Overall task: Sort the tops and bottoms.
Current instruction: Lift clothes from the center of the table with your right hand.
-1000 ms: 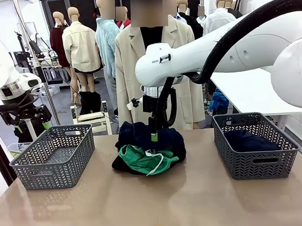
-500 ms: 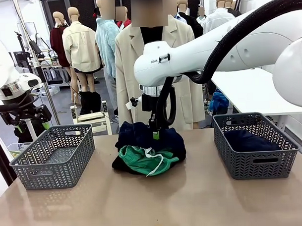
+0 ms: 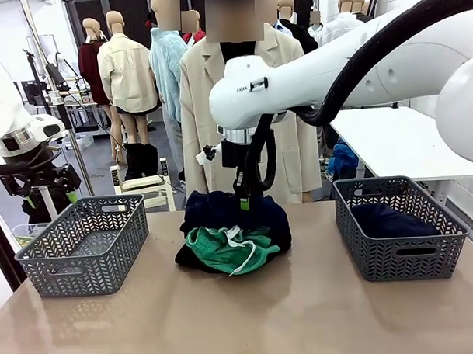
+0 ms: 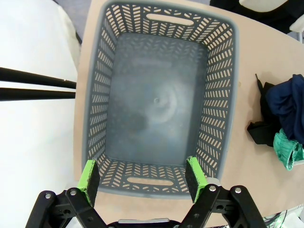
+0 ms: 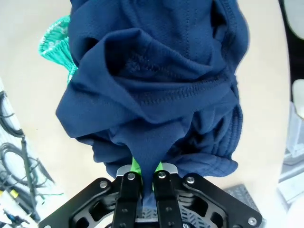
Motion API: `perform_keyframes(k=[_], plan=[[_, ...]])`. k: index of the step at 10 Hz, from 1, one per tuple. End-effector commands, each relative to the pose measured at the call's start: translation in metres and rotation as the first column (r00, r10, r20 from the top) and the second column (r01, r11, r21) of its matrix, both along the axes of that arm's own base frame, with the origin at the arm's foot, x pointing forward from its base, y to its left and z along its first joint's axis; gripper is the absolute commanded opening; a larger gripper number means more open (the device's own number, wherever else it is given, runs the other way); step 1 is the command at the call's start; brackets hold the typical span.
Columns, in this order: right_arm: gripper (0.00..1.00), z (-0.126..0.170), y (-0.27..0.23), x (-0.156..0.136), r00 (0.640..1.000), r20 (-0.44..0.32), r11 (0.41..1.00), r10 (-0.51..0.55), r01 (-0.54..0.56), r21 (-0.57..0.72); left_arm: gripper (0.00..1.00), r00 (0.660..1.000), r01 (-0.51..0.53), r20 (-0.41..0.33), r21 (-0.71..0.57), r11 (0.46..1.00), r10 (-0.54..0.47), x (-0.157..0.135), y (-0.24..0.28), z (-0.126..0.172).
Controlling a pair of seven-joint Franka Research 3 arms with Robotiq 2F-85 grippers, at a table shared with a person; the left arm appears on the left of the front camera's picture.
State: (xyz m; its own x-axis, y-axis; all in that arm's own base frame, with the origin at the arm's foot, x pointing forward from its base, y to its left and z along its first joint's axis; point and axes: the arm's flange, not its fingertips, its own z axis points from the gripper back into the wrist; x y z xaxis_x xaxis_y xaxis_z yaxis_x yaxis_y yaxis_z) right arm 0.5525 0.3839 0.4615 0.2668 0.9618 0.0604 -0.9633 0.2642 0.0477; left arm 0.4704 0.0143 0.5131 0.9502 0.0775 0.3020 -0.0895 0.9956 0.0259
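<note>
A pile of garments lies mid-table: a large navy one [image 3: 218, 212] on top, a bright green one with a white drawstring [image 3: 223, 251] in front, and a black one [image 3: 191, 260] underneath. My right gripper [image 3: 243, 202] is shut on a fold of the navy garment [image 5: 152, 85], whose cloth is pinched between the fingers of the gripper [image 5: 142, 173]; the green garment [image 5: 54, 40] peeks out beside it. My left gripper [image 4: 142, 175] hangs open over the empty left basket [image 4: 95, 95], with the pile's navy cloth [image 4: 285, 97] off to the side.
A grey basket [image 3: 83, 244] stands at the table's left and another [image 3: 398, 253] at the right, holding a dark navy cloth [image 3: 385, 217]. A person in a beige blazer [image 3: 203, 108] stands just behind the pile. The table's front half is bare.
My right gripper has closed on the navy garment and risen slightly, drawing a peak of cloth up. The left arm has not moved.
</note>
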Motion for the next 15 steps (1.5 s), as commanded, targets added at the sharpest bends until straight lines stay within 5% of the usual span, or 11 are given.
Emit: perform_keyframes(k=[1,5,9,12,15], plan=[[0.00,0.021,-0.019,-0.012,0.994,0.103,0.999,-0.045,0.042,0.025,0.94,1.000,-0.010,-0.003,0.015,1.000,0.010,0.001,0.002,0.003],[0.00,0.150,-0.054,-0.047,0.924,0.344,0.982,-0.167,0.127,0.136,0.94,1.000,-0.010,-0.003,0.015,1.000,0.010,0.001,0.002,0.003],[0.00,0.302,-0.073,-0.106,0.742,0.584,0.936,-0.328,0.174,0.305,0.94,1.000,-0.010,-0.003,0.015,1.000,0.010,0.001,0.002,0.003],[0.00,0.381,-0.073,-0.151,0.643,0.636,0.892,-0.428,0.185,0.413,0.94,1.000,-0.010,-0.003,0.015,1.000,0.010,0.001,0.002,0.003],[0.00,0.407,-0.069,-0.173,0.591,0.621,0.849,-0.516,0.257,0.461,0.94,1.000,-0.010,-0.003,0.015,1.000,0.010,0.001,0.002,0.003]])
